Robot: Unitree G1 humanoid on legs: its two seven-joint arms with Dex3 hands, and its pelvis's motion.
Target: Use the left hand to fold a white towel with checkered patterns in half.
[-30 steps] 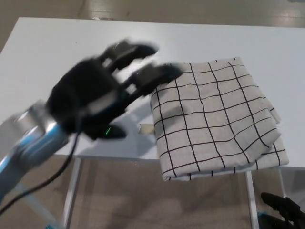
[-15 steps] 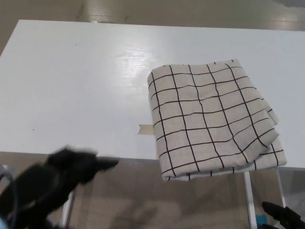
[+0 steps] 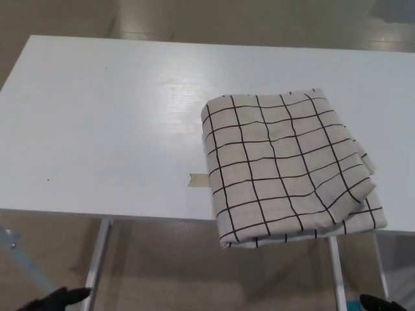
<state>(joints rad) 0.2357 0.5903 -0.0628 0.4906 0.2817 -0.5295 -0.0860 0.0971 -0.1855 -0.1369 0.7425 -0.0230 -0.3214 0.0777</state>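
White laminate fills most of my head view: a smooth, faintly glossy counter (image 3: 97,129) on thin metal legs, over a beige floor. My left hand (image 3: 55,299), which a second ago hovered spread beside the cloth and half a second ago was dropping past the counter's near edge, now shows only as dark fingertips at 7 o'clock, below the counter and well apart from the cloth; I cannot tell whether it is spread or closed. My right hand (image 3: 382,302) is just a black sliver at 5 o'clock, and its state is equally unreadable.

Across the three frames the towel (image 3: 288,165) keeps its shape. It lies at about 3 o'clock on the counter, a doubled, roughly rectangular pad of soft off-white fabric crossed by thin black grid lines. Its left edge is a rounded fold, its right side shows loose layered corners and shallow wrinkles, and its near edge droops slightly over the counter's front lip. A small strip of tan tape (image 3: 198,179) sits just beside its left edge.

With the cloth already doubled and the left hand withdrawn, I judge the fold finished.
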